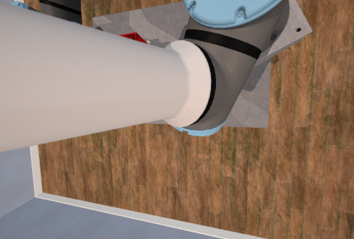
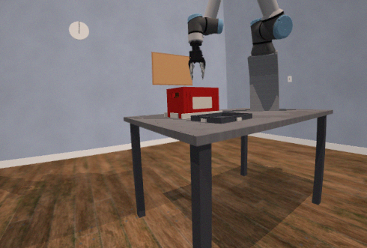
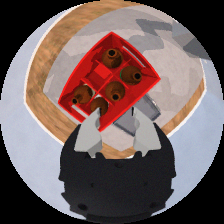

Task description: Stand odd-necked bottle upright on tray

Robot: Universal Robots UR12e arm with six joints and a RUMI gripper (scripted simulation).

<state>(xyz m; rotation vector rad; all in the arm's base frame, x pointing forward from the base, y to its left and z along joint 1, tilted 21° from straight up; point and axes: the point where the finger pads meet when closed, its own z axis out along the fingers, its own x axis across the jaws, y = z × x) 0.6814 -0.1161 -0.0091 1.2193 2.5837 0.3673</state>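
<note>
The red crate [image 1: 134, 37] [image 2: 177, 104] [image 3: 102, 74] stands on the table, mostly hidden by the arm in the top view. Several brown bottles stand in it in the wrist view, among them one at the far corner [image 3: 111, 59], one at the right [image 3: 131, 75] and one at the left [image 3: 82, 94]. Which neck differs is too small to tell. The dark grey tray [image 2: 221, 119] [image 3: 125, 124] lies beside the crate; no bottle shows on it. My gripper [image 2: 198, 79] [image 3: 116, 107] points down above the crate, its jaws parted and empty. In the wrist view the left jaw tip overlaps the nearest bottle.
The grey table [image 1: 249, 112] [image 2: 296, 115] carries the crate and tray close together. The robot's grey pedestal [image 2: 264, 85] stands behind them at the table's far side. The crate's walls rise well above the low tray.
</note>
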